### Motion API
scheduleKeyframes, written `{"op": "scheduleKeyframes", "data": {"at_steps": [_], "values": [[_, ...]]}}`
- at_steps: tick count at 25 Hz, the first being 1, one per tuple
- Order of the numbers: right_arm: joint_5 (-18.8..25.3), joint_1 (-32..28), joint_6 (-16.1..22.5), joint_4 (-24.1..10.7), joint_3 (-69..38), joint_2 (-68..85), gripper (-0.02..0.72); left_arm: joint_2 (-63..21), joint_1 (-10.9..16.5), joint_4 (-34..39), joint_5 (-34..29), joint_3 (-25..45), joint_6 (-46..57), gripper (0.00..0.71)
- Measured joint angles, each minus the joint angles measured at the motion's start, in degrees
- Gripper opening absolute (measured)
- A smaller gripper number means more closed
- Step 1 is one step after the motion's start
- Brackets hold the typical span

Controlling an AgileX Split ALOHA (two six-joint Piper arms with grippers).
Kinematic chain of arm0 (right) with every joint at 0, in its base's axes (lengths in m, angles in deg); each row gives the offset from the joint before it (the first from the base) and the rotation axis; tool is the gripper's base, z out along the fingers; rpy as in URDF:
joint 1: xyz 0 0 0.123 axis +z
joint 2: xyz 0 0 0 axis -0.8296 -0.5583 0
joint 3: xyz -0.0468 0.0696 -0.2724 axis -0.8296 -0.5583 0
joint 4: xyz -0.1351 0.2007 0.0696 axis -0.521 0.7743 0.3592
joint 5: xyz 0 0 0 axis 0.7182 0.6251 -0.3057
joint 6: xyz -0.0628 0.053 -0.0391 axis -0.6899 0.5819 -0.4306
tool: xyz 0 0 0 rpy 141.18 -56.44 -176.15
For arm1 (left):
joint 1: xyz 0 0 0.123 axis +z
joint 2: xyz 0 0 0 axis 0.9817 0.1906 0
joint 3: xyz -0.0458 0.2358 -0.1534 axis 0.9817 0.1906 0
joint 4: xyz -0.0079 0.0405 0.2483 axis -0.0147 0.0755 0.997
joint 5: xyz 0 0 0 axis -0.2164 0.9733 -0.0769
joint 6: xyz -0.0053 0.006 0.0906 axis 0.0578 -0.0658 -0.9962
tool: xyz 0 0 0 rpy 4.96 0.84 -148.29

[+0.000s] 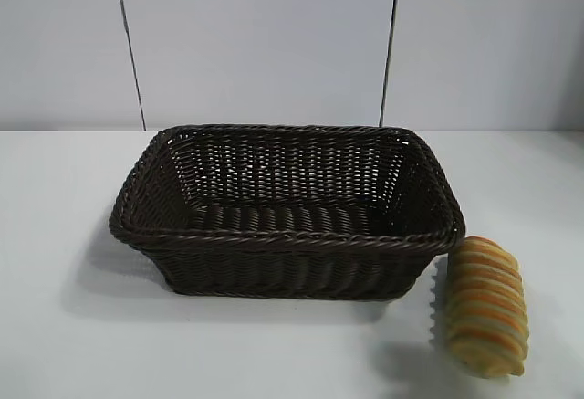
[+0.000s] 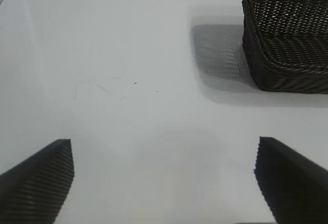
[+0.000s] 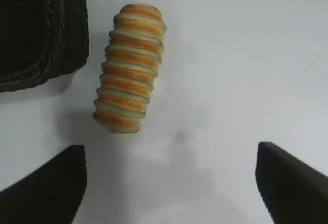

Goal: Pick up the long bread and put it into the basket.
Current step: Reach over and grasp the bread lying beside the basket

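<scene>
The long bread lies on the white worktop just beside the near right corner of the basket, seemingly not quite touching it (the wicker holds nothing). The right end effector hovers above the worktop near the loaf, fingers spread wide, holding nothing. The left end effector, also spread wide, hangs over bare worktop off the basket's other end.

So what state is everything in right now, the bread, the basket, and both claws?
long bread: lying on the table beside the basket, not held.
basket: upright, empty.
left claw: open, over bare table.
right claw: open, holding nothing, above the table near the bread.
</scene>
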Motion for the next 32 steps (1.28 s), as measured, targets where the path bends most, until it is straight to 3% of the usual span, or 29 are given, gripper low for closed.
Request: {"op": "scheduleKeyframes", "data": {"at_steps": [4, 8, 11, 16, 24, 32], "values": [[-4.5, 0.0, -4.9, 4.8, 0.0, -5.7, 0.631, 0.0, 0.0, 0.0, 0.0, 0.0, 0.0, 0.694], [-8.8, 0.0, -6.6, 6.9, 0.0, -9.9, 0.632, 0.0, 0.0, 0.0, 0.0, 0.0, 0.0, 0.694], [-10.4, 0.0, -7.2, 7.6, 0.1, -12.9, 0.632, 0.0, 0.0, 0.0, 0.0, 0.0, 0.0, 0.694], [-12.6, 0.3, -11.5, 11.5, 0.1, -14.9, 0.632, 0.0, 0.0, 0.0, 0.0, 0.0, 0.0, 0.694], [-16.8, 7.2, -12.7, 12.1, 0.1, -18.6, 0.632, 0.0, 0.0, 0.0, 0.0, 0.0, 0.0, 0.694], [-20.4, 7.5, -12.5, 12.1, 0.8, -24.3, 0.632, 0.0, 0.0, 0.0, 0.0, 0.0, 0.0, 0.694]]}}
